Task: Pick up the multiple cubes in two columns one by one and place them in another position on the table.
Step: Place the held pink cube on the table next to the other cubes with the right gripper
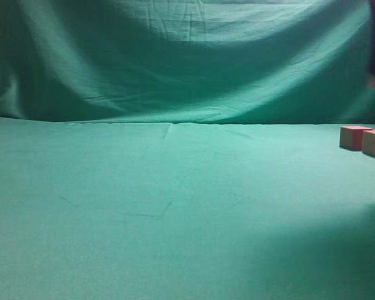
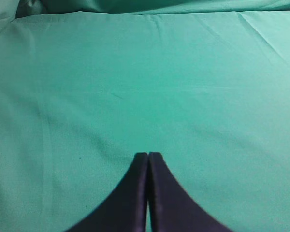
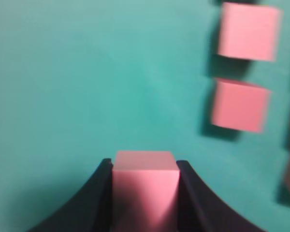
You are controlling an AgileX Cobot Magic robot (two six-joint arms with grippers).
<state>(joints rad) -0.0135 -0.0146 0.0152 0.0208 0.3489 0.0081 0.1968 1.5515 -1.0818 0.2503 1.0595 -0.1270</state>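
My right gripper (image 3: 145, 193) clamps one cube (image 3: 144, 186) between its fingers, above the table (image 3: 87, 96). Beyond it, two more cubes (image 3: 241, 104) lie in a column on the cloth. My left gripper (image 2: 148, 162) is closed, empty, over bare cloth.

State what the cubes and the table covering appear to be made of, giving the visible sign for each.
The cubes: probably painted wood or hard plastic; flat matte salmon faces with crisp edges and no glare, though blur hides any grain. One sits clamped in the right end effector. The table covering: woven green cloth, matte, shown by soft creases and fold lines.
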